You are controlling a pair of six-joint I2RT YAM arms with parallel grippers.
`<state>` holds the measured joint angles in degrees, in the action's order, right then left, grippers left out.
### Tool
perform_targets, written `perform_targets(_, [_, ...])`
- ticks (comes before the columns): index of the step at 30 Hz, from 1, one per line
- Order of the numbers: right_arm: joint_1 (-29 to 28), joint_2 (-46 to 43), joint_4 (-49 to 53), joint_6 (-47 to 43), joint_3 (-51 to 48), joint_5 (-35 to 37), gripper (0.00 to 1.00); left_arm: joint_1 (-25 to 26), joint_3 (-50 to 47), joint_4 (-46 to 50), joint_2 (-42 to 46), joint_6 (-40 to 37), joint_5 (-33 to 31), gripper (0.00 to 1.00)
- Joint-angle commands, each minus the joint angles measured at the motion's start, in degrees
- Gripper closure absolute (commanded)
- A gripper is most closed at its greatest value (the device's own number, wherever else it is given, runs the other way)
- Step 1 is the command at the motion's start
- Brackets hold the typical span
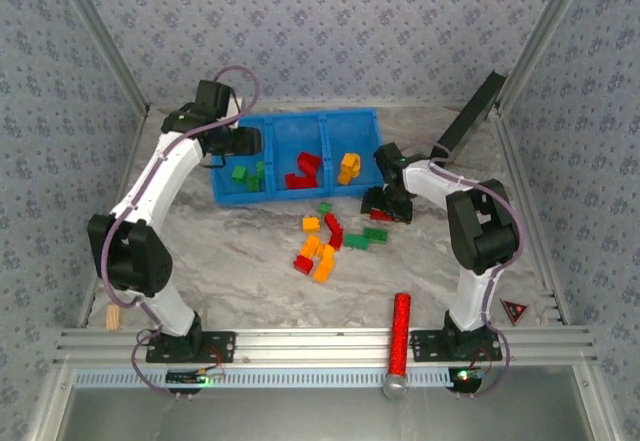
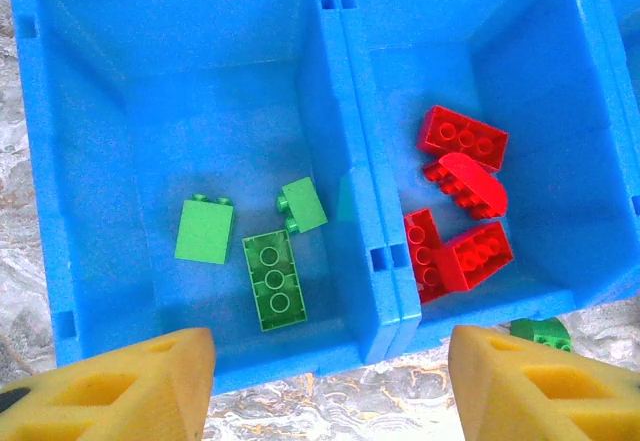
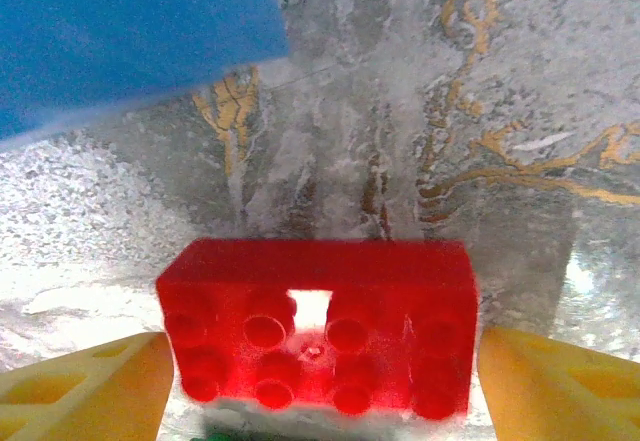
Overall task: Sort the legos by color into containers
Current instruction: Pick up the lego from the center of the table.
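Observation:
The blue tray holds green bricks in its left compartment, red bricks in the middle one and orange bricks in the right one. My left gripper hovers open over the tray's near wall, looking down at three green bricks and several red bricks. A loose pile of red, orange and green bricks lies on the table in front of the tray. My right gripper is low beside the tray's right corner, its fingers against both ends of a red brick.
A long red cylinder with a silver base lies at the near edge, right of centre. A small red triangle sits at the near right. Metal frame posts and patterned walls enclose the marble table.

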<state>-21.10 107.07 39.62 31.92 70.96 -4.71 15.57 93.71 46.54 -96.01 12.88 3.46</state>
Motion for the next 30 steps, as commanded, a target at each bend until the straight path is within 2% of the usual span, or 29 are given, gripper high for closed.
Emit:
perform_targets(1, [0.21,1.66,1.88,-1.88,0.7,1.97,0.2,0.68,0.7,1.4,2.66,-0.27,0.93,0.36])
perform_targets(3, [-0.08,2.5,1.57,-2.77,1.64,2.02,0.22,0.99,1.09,2.0,2.92,-0.53,0.94,0.36])
perform_targets(7, [-0.39,4.05,1.52,-3.79,2.87,1.91,0.37,1.61,1.17,3.18,3.74,-1.18,0.51,0.36])
perform_targets(14, [-1.02,4.88,2.79,-6.5,2.94,2.86,0.54,2.42,-0.72,4.0,5.86,-0.4,0.29,0.35])
perform_targets(18, [-1.71,-0.34,5.52,-8.99,3.93,3.57,0.56,5.53,-2.89,5.56,7.85,-2.76,0.67,0.34])
perform_targets(22, [-2.92,-4.92,11.49,-13.78,11.01,4.71,0.55,10.34,-8.22,7.88,10.67,-7.78,-1.27,0.35])
perform_targets(27, [-4.47,-5.06,18.18,-17.12,22.44,4.03,0.53,18.33,-17.95,4.61,17.73,-15.86,-2.02,0.34])
perform_targets(30, [-6.09,-3.88,19.18,-19.26,28.04,3.88,0.52,22.09,-24.15,-1.97,23.16,-19.99,2.53,0.32])
